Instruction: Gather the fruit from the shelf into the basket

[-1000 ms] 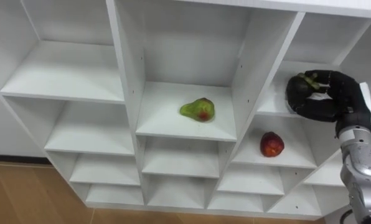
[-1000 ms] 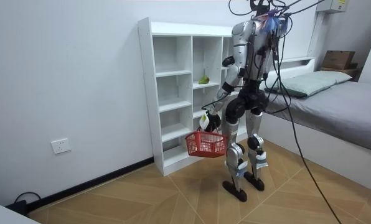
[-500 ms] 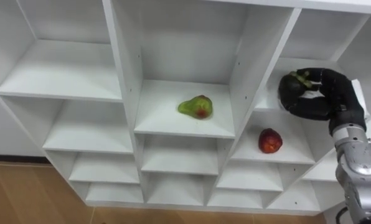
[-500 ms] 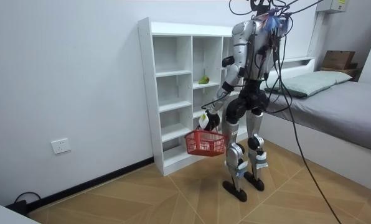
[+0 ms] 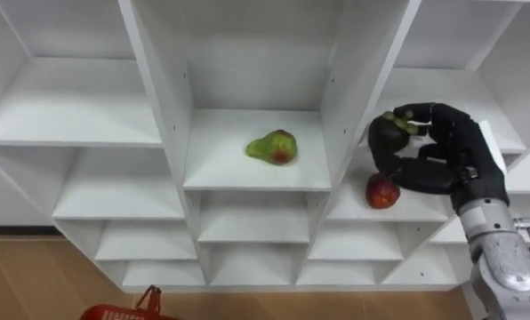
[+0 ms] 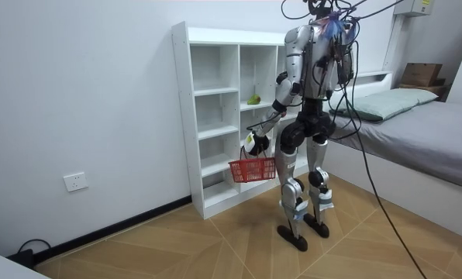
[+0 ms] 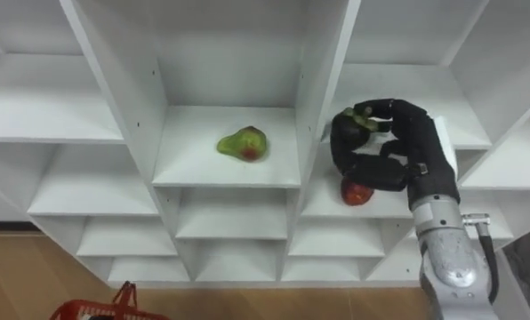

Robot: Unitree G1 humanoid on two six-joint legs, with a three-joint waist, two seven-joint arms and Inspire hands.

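Right hand [image 5: 452, 147] curls round a dark green fruit [image 5: 389, 133] before the closet's [image 5: 154, 107] right column; left hand [image 6: 250, 144] grips the red basket [image 6: 253, 169]. Fruit looks firm, light, smooth: wrap its middle, squeeze gently.

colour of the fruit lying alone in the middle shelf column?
The fruit is green with a reddish patch, clearest in the left eye view.

White shelf unit [image 5: 154, 98] holding fruit
A pear [image 5: 271, 147] lies on a middle board; an apple [image 5: 379, 193] lies lower right of the pear.
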